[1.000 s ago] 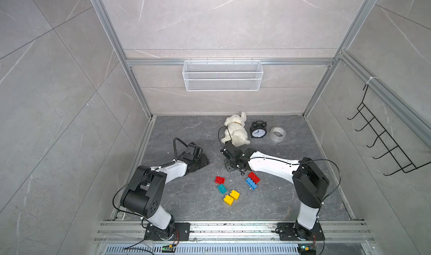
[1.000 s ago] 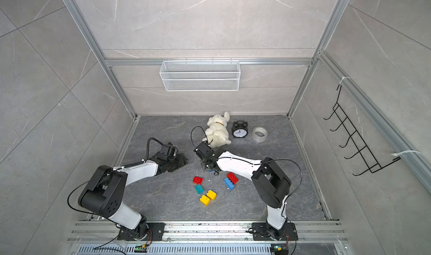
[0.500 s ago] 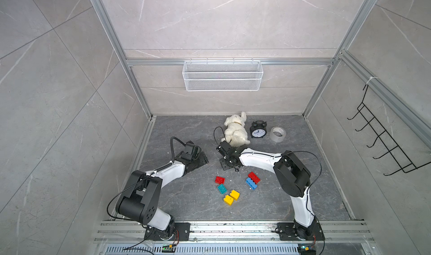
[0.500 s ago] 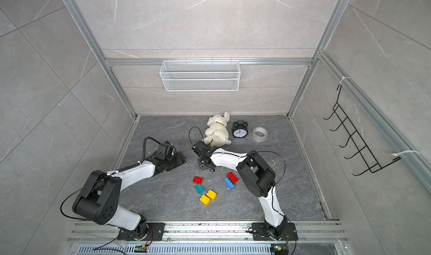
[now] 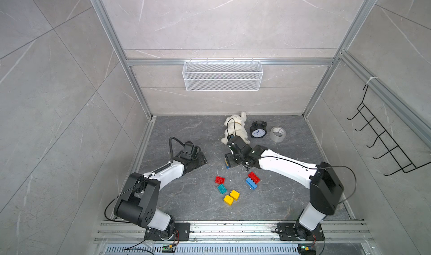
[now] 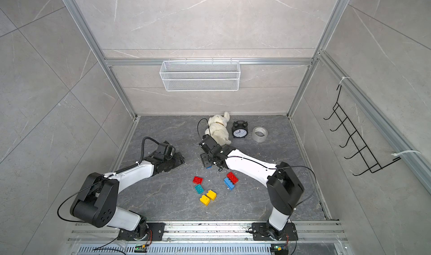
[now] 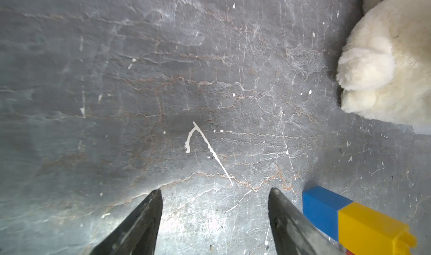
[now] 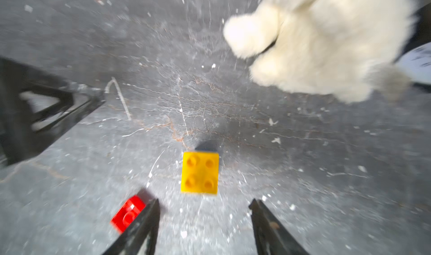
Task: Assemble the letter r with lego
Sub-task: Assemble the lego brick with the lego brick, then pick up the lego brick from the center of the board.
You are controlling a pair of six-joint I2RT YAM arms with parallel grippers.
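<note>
A yellow brick (image 8: 200, 173), studs up, stands on a blue brick (image 7: 321, 209) as a short stack (image 5: 227, 164) of lego in front of the plush toy. My right gripper (image 8: 205, 202) is open above the stack and holds nothing. A red brick (image 8: 127, 213) lies beside one of its fingers. My left gripper (image 7: 214, 193) is open and empty over bare floor, with the stack just off one finger. In both top views a red (image 5: 220, 179), a teal (image 5: 221, 189), two yellow (image 5: 234, 194) (image 5: 228, 200), another red (image 5: 254, 177) and a blue brick (image 5: 251, 183) lie loose.
A white plush toy (image 5: 235, 127), a black alarm clock (image 5: 257, 131) and a roll of tape (image 5: 278, 133) sit near the back wall. A wire basket (image 5: 222, 78) hangs on that wall. A black hook rack (image 5: 384, 144) is on the right wall.
The right arm's elbow swung in toward the middle and back out to the right, while its gripper stayed near the plush toy. The left arm barely moved.
</note>
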